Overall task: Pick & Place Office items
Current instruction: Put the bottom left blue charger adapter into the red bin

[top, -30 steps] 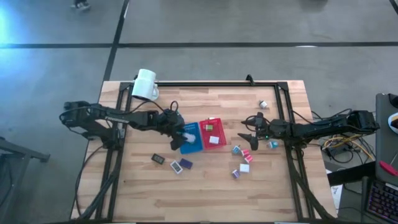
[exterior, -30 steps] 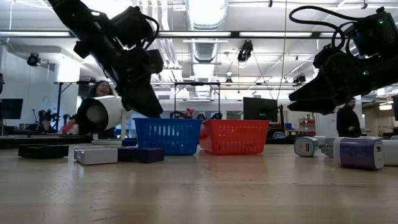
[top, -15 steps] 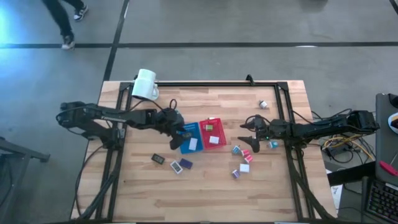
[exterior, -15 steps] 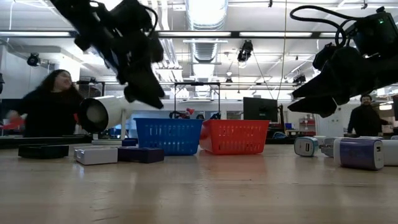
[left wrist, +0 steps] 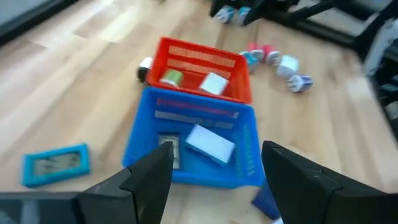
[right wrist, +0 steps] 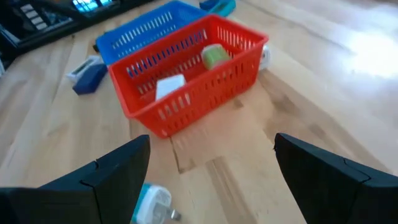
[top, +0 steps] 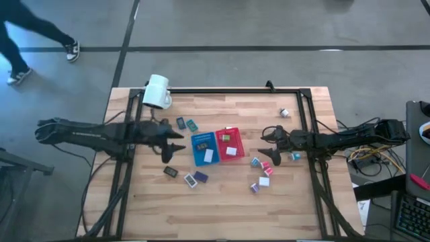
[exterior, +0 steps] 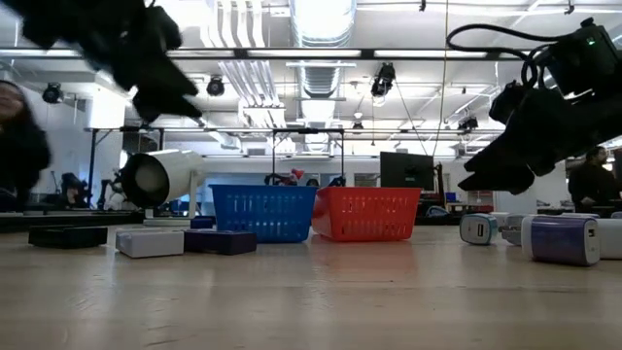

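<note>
My left gripper [top: 173,142] is open and empty, above the table just left of the blue tray [top: 197,158]. Its wrist view [left wrist: 217,186] looks down on that tray [left wrist: 146,134], which holds a white flat piece [left wrist: 210,142] and a dark one [left wrist: 166,151]. My right gripper [top: 267,140] is open and empty, right of the red tray [top: 238,141], above the clip-like pieces [top: 256,161]. The red tray [right wrist: 193,93] holds a green piece [right wrist: 214,56] and a white one [right wrist: 169,84]. Black [top: 170,171], white [top: 191,179] and dark blue [top: 201,177] flat pieces lie on the table nearer the front.
A white mug [top: 156,91] lies on its side at the far left. A dark blue piece and a teal one [top: 186,124] lie behind the blue tray. Clip-like pieces are scattered right of the trays [top: 264,181], one white one far right [top: 285,113]. A black frame [top: 302,94] runs along the table's far edge and sides.
My left gripper has drawn back from over the blue tray toward the table's left edge and has risen. The white flat piece that was at its fingers now lies in the blue tray. A person has walked past beyond the table's far side.
</note>
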### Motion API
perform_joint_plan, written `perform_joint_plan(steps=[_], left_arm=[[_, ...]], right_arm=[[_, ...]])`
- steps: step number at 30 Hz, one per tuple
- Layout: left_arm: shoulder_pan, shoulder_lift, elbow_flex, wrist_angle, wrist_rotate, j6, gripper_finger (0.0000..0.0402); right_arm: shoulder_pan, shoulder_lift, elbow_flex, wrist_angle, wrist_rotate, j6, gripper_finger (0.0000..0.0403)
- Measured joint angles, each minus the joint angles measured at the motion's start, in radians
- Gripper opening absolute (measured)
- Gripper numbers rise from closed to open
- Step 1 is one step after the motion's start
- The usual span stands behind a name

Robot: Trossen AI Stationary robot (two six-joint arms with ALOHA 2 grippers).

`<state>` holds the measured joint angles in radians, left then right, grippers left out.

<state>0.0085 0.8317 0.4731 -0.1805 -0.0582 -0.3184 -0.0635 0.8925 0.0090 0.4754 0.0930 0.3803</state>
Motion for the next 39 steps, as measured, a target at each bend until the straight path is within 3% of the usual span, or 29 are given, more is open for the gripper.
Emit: perform_joint_plan(steps=[7, 15, 19, 25, 32, 39], left_arm=[[-0.052, -0.085, -0.299, 0.335, -0.04, -0.119, 0.025], [-0.053, -0.087, -0.434, 0.486, -0.079, -0.131, 0.025], [-0.054, -0.087, -0.448, 0.503, -0.08, -0.128, 0.025], [-0.054, -0.088, -0.449, 0.53, -0.08, -0.108, 0.025], [-0.054, -0.089, -0.45, 0.53, -0.079, -0.105, 0.025], [-0.054, -0.089, -0.467, 0.525, -0.069, -0.105, 0.025]], right_arm=[[0.0, 0.0, 0.0, -0.016, -0.073, 0.006, 0.0336], [0.0, -0.005, 0.019, -0.062, -0.102, 0.005, 0.0336], [0.0, -0.019, 0.128, -0.322, -0.102, -0.013, 0.0336], [0.0, -0.038, 0.418, -0.817, -0.014, -0.11, 0.0336], [0.027, -0.073, 0.714, -1.061, -0.018, -0.173, 0.0336], [0.131, -0.023, 0.861, -1.275, -0.072, -0.006, 0.0336]])
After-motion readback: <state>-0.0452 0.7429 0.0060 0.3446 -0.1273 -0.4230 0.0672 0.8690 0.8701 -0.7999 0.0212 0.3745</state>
